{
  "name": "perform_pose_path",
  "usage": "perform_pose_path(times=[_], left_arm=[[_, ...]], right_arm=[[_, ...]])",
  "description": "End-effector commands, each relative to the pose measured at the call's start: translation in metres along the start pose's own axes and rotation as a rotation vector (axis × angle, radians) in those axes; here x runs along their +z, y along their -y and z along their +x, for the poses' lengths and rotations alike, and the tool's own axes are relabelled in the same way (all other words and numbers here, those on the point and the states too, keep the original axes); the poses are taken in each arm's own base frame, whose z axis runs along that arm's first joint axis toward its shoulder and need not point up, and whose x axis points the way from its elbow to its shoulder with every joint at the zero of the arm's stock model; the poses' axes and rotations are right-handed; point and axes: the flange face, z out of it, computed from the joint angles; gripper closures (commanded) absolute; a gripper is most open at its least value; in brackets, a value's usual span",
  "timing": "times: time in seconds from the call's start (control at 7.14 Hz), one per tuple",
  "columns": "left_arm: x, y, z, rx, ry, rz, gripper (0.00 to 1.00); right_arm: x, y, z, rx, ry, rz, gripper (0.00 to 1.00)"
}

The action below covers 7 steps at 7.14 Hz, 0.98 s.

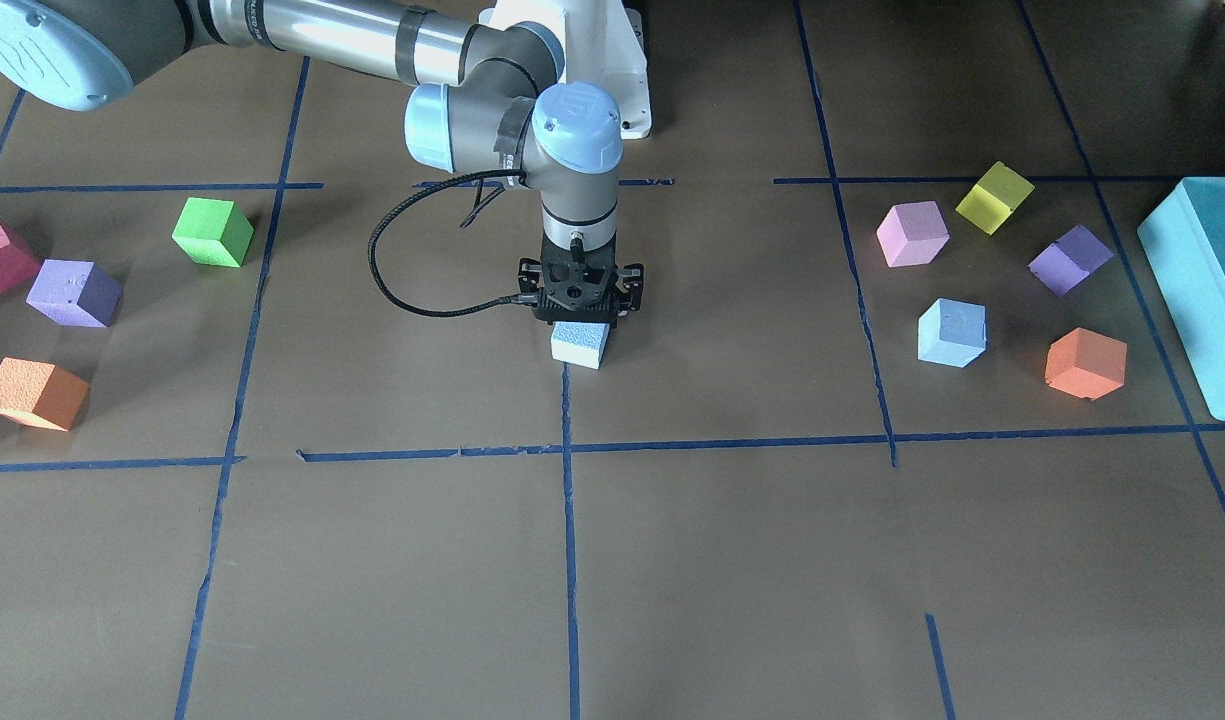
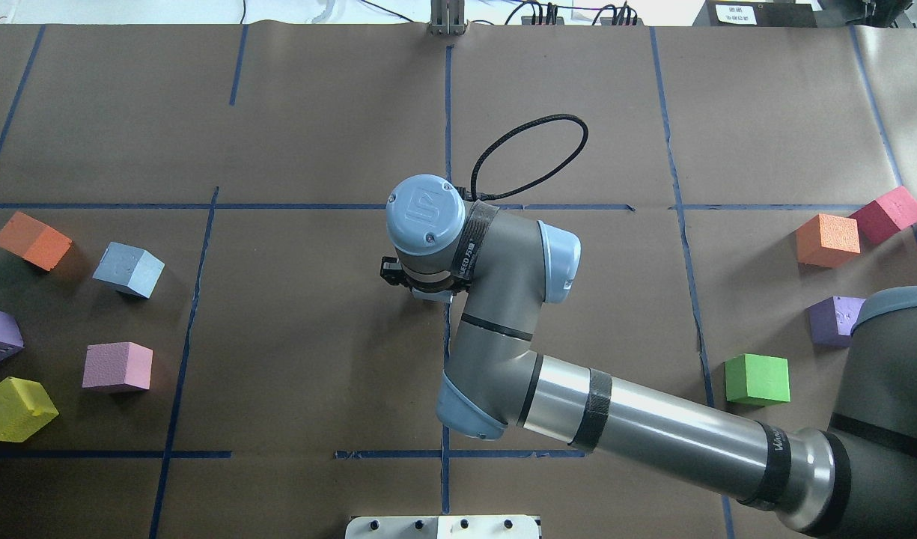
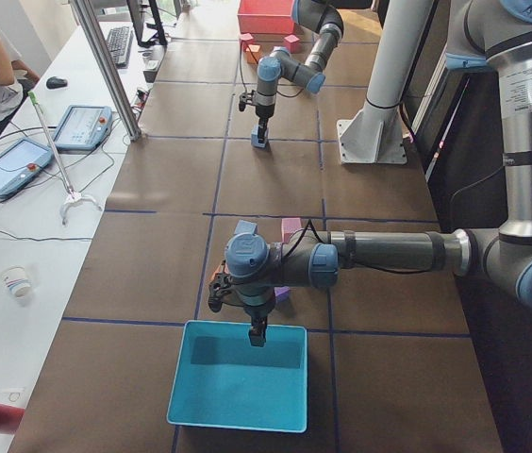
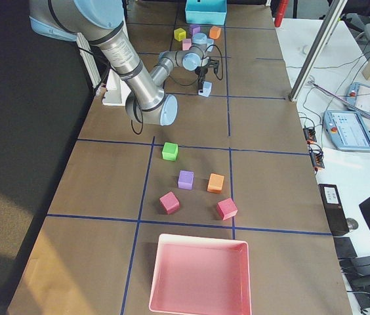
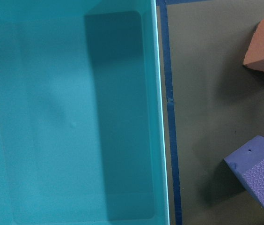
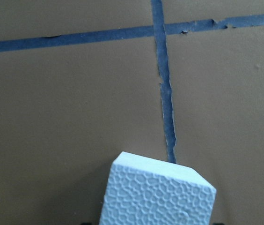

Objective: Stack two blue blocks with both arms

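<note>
The right gripper (image 1: pixel 580 312) is seen pointing straight down at the middle of the brown-papered table (image 1: pixel 732 560), well away from every edge. It is carried by the right arm (image 2: pixel 653 419), which is reached in from the robot's side of the table. Its jaws are opening around a light-blue foam cube (image 1: pixel 581 345) — in the right wrist view, dark slivers of the gripper are seen beside both flanks of the cube at the picture's bottom edge. The cube is at the head of a blue tape line (image 1: pixel 570 520); whether it rests on the paper cannot be told. The second light-blue cube (image 1: pixel 952 333) lies toward the table's end on the robot's left. It is apart from its neighbours and ringed by a pink cube (image 1: pixel 912 234), a yellow cube (image 1: pixel 993 197), a purple cube (image 1: pixel 1070 259) and an orange cube (image 1: pixel 1085 363). Beyond them, along that end edge, a teal bin (image 3: pixel 228 396) is set. The left gripper (image 3: pixel 257 338) is hung on the left arm (image 3: pixel 389 250) over the bin's inside, just past the rim nearest the cubes — how far its jaws are parted cannot be told.
</note>
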Motion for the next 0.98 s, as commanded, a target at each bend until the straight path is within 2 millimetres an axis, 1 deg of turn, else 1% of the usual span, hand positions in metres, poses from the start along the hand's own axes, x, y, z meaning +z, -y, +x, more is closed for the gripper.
perform_pose_path(times=[0.0, 0.14, 0.28, 0.42, 0.56, 0.7, 0.84], left_arm=[[-0.002, 0.001, 0.002, 0.007, 0.009, 0.003, 0.0], [-0.004, 0.002, 0.005, 0.01, 0.004, 0.009, 0.0], [-0.012, 0.008, 0.012, 0.021, 0.002, 0.026, 0.0], [-0.026, 0.028, 0.024, 0.052, 0.003, 0.057, 0.0], [-0.038, 0.04, 0.034, 0.079, 0.009, 0.085, 0.0], [-0.05, 0.053, 0.044, 0.113, 0.009, 0.124, 0.0], [-0.056, 0.058, 0.05, 0.128, 0.006, 0.14, 0.0]], right_arm=[[-0.034, 0.036, 0.01, -0.011, 0.042, 0.002, 0.0], [-0.063, 0.08, 0.044, -0.006, 0.06, -0.031, 0.0], [-0.089, 0.124, 0.101, -0.066, 0.037, -0.056, 0.0], [-0.106, 0.158, 0.187, -0.169, 0.018, -0.062, 0.0], [-0.12, 0.178, 0.286, -0.292, 0.009, -0.064, 0.0], [-0.139, 0.191, 0.38, -0.372, 0.019, -0.073, 0.0], [-0.16, 0.185, 0.484, -0.434, 0.031, -0.082, 0.0]])
